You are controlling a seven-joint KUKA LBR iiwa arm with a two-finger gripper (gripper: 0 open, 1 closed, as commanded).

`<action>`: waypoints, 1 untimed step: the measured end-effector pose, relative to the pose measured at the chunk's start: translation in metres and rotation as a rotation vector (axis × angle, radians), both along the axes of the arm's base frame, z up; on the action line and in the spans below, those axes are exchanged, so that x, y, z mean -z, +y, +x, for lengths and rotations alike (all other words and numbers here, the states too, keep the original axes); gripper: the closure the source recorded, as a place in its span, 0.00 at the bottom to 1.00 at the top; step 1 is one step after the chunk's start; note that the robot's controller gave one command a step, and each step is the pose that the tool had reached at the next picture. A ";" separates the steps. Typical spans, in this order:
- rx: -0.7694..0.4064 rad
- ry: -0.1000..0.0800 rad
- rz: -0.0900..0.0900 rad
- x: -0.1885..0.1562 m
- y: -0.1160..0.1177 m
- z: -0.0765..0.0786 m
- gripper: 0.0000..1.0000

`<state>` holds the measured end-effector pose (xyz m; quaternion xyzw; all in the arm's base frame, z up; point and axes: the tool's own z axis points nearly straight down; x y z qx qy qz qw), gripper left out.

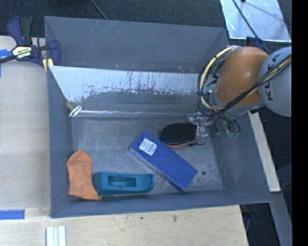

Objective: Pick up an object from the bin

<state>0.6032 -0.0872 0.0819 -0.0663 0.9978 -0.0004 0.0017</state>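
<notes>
The grey metal bin (pixel 143 45) has a scuffed floor. Toward its right side the end effector (pixel 200 130) hangs at the edge of a flat black oval disc (pixel 174 134); I can't tell whether it is wide or narrow. A long blue rectangular box (pixel 164 160) lies just beside the disc.

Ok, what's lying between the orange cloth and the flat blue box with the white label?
In the camera view, a teal plastic tool lies between the orange cloth and the blue box, on the bin floor.
</notes>
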 end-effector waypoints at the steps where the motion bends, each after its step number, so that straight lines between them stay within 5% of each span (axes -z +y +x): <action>1: 0.000 0.000 0.000 0.000 0.000 0.000 1.00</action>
